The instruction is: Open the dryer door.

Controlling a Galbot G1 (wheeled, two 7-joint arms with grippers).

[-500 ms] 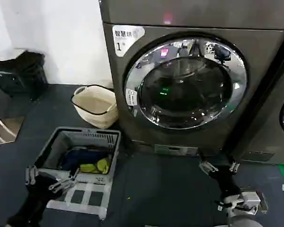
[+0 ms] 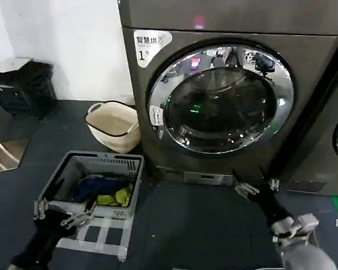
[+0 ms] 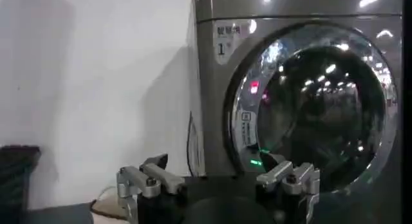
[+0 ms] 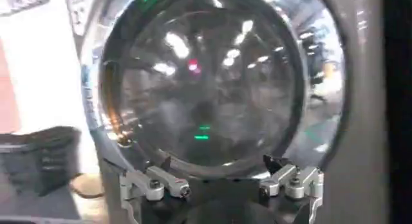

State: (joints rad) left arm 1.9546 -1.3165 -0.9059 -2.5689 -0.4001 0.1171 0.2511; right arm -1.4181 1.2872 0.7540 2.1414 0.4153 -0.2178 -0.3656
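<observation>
Head view – dryer door [image 2: 221,98]: seated closed in the front of the dryer [image 2: 315,67], beside the white "1" label; judged rigid and fairly heavy, with slick chrome and domed glass that should not be pressed.
Head view – hold point: no handle can be made out; the rim edge away from the hinge is judged the likeliest place, though the hinge side cannot be told.
Head view – right gripper [image 2: 257,186]: low before the machine's base, below the door; fingers spread, nothing held or touched.
Head view – left gripper [image 2: 62,212]: near the grey laundry crate [image 2: 132,169] on the floor, well apart from the door; fingers spread, empty.
Left wrist view – left gripper [image 3: 219,180]: jaws wide, the door [image 3: 309,103] seen beyond them, no contact.
Right wrist view – right gripper [image 4: 222,182]: jaws wide and empty – the closed door [image 4: 203,71] faced squarely, not yet reached.
</observation>
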